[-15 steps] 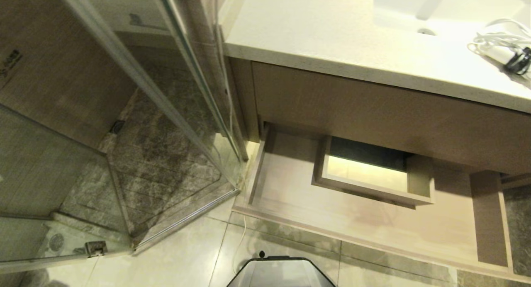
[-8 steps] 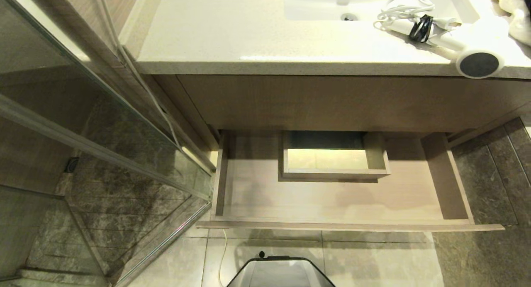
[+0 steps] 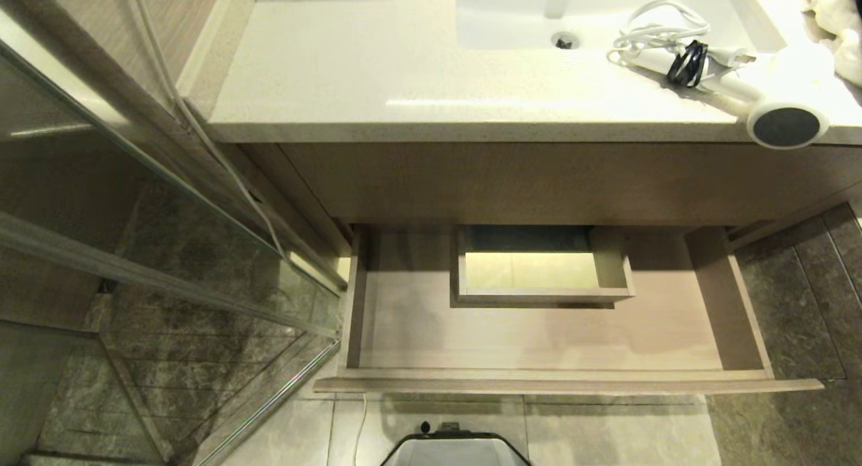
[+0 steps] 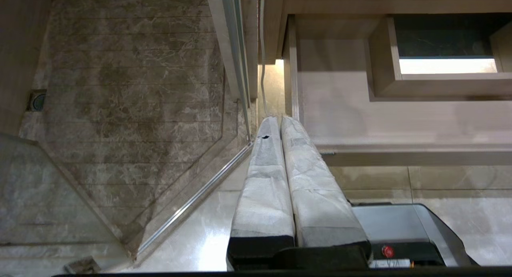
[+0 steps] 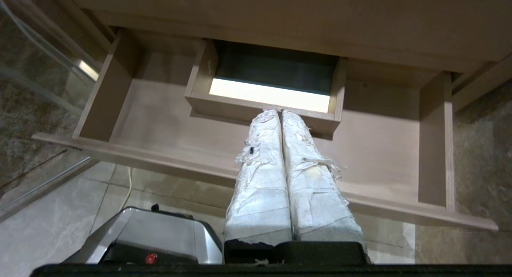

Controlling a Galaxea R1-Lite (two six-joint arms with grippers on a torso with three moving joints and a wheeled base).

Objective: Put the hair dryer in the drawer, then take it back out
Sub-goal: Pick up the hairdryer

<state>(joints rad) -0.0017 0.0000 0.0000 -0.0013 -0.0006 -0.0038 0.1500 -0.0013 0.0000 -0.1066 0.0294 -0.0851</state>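
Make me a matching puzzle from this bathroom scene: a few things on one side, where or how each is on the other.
Things:
1. white plastic hair dryer
2. wide light-brown wooden drawer
3. right tool
4. white sink basin

States:
A. pulled open, nothing inside
B. shut, holding nothing
C. lying on the countertop, cord bundled
D. sunk into the countertop

Pairs: 1-C, 2-A, 3-B, 4-D

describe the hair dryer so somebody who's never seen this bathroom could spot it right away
Find the pale vanity countertop above the open wooden drawer. At its right end, beside the sink, lies the hair dryer. It is white, its round dark end at the counter's front edge, its white cord coiled under a dark strap.
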